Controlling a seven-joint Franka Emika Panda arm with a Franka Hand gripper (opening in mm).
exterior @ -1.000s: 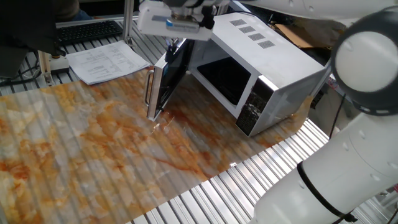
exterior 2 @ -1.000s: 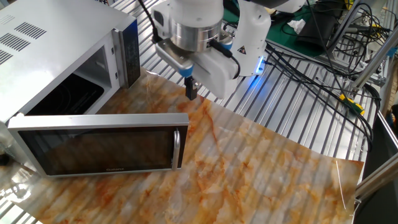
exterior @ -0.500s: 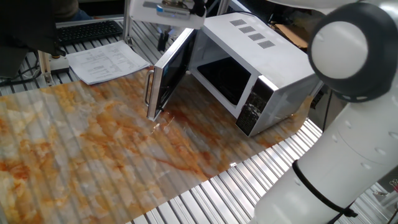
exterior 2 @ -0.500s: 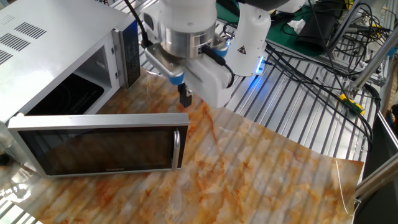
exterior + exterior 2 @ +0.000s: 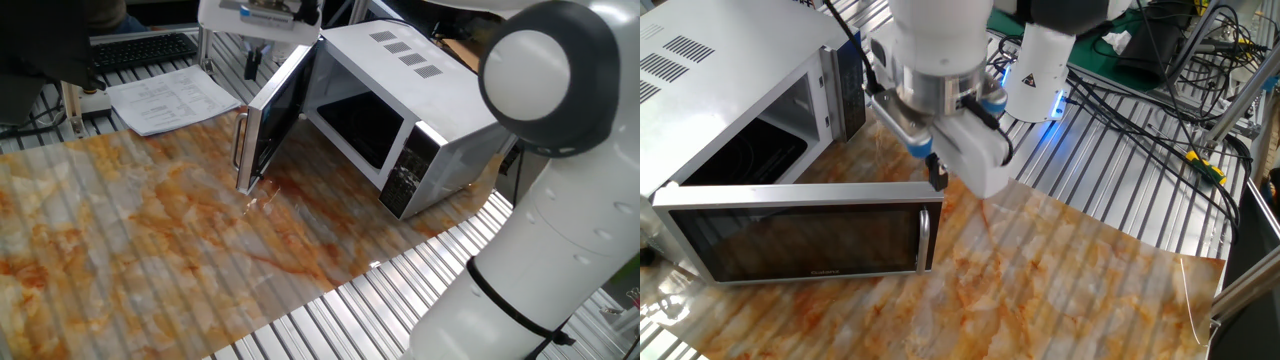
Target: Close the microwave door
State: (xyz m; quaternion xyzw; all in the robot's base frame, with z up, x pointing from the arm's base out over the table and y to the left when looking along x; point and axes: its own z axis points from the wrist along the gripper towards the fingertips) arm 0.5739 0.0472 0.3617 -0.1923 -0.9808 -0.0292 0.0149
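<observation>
Fingertips of the gripper (image 5: 938, 177) are mostly hidden: in one fixed view the flat white hand body covers them and only a dark tip shows beside the door's top edge; in the other fixed view just one dark finger pokes out below the wrist, and the jaws are pressed together. Nothing is seen between them. Much of the arm is cut off by the frame edges, and a large white joint blocks the right side of one fixed view.

The microwave (image 5: 420, 95) stands on the marbled tabletop (image 5: 150, 250) with its cavity (image 5: 362, 128) dark and showing no contents. Its black control panel (image 5: 408, 172) sits at the cavity's far side from the hinge.

The microwave door (image 5: 800, 236) hangs wide open, swung well away from the cavity, its vertical bar handle (image 5: 925, 237) at the free end. The gripper hovers just above the door's top edge, near that handle end; whether it touches the door is unclear.
</observation>
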